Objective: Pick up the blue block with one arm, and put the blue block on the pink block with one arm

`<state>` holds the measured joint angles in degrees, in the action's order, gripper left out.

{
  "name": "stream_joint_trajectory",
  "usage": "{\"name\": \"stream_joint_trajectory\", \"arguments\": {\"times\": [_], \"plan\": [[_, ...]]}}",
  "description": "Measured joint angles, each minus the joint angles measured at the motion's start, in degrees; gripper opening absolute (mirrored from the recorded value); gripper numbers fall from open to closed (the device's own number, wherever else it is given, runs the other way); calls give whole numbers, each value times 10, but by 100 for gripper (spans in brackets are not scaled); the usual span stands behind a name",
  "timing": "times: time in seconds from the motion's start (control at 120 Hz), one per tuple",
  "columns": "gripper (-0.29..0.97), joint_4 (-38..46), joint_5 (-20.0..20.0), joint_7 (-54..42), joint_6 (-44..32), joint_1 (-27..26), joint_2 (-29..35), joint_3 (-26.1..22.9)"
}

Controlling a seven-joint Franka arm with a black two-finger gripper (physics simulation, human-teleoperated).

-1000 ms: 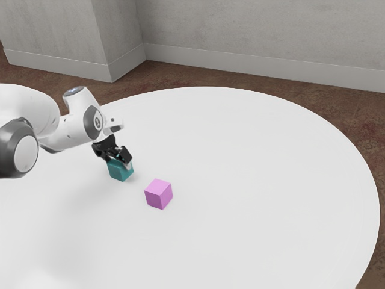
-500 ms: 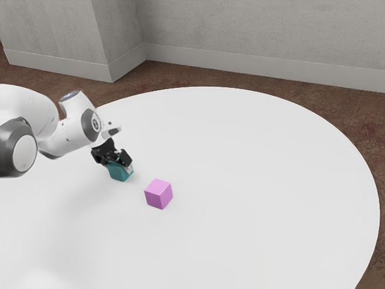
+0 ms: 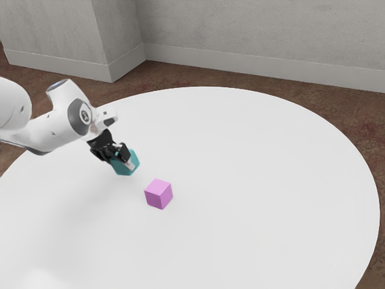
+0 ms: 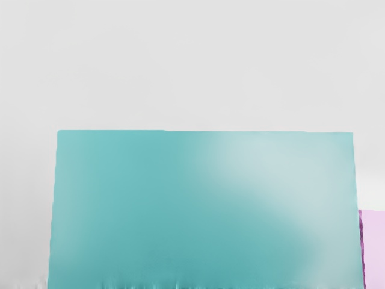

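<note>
Blue block [image 3: 131,164] clamped, half-hidden by gripper [image 3: 122,159]

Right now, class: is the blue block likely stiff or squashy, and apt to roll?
Probably stiff: the blue block shows straight edges in the gripper. Unlikely to roll: its faces are flat. It should rest steadily on the flat-topped pink block.

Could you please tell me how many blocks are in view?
2. The blue block is gripped in the end effector; the pink block sits on the white table, apart from it, toward the exterior view's right. None seems hidden.
</note>
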<state>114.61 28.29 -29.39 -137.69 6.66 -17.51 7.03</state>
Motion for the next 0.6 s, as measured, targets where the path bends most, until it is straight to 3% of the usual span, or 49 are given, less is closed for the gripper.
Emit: {"name": "stream_joint_trajectory", "arguments": {"times": [0.075,0.175,0.417,0.6], "plan": [[27,67,-11,33,-13,-9,69,-27],[30,100,-33,83,-23,-31,106,-59],[32,108,-58,184,-34,-56,97,-68],[33,105,-111,239,-42,-60,88,-75]]}}
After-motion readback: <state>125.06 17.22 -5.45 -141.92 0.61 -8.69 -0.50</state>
